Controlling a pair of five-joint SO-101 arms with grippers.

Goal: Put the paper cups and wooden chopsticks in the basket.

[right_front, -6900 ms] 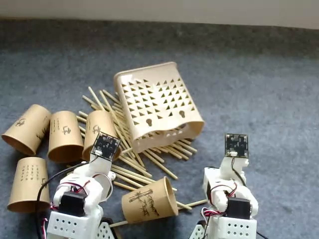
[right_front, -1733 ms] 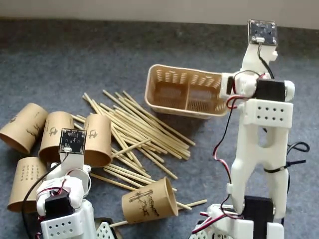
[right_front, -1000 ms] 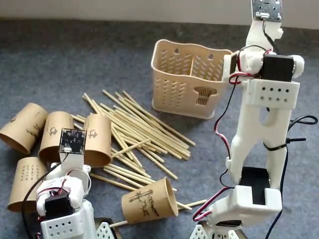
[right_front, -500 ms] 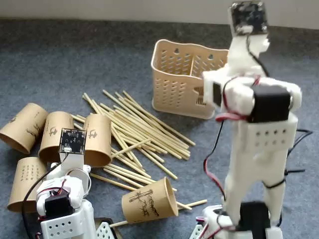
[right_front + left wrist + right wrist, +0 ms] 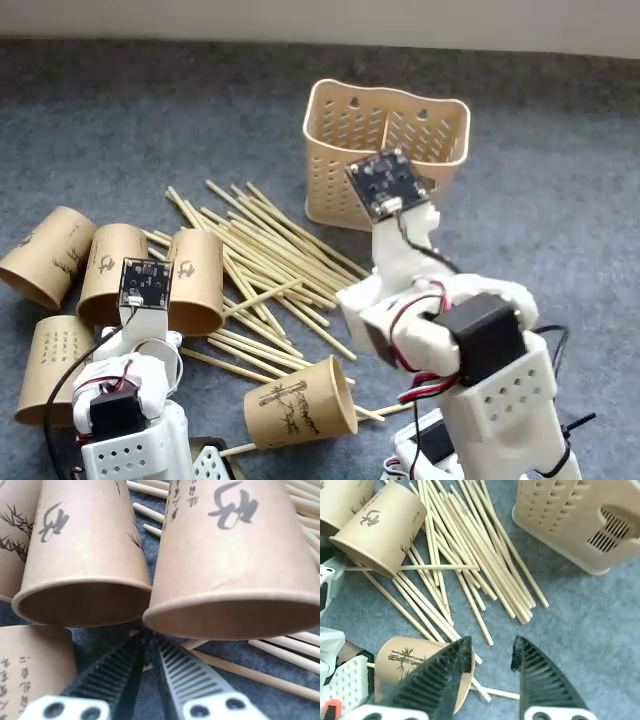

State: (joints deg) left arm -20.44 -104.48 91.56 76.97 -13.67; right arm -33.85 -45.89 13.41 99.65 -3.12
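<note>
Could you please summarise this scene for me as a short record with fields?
basket: upright on the carpet, beyond the chopsticks, nothing seen inside
paper cups: five, all lying on their sides outside the basket
chopsticks: scattered pile on the carpet
left gripper: shut, just before two cup rims
right gripper: open, above chopsticks and one cup

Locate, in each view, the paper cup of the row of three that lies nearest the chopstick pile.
High view: paper cup, left of centre, rightmost of its row.
Left wrist view: the cup bordering the chopsticks, just beyond the left pincer.
Right wrist view: the cup touching the pile's edge.
Shared landmark: the chopsticks.
</note>
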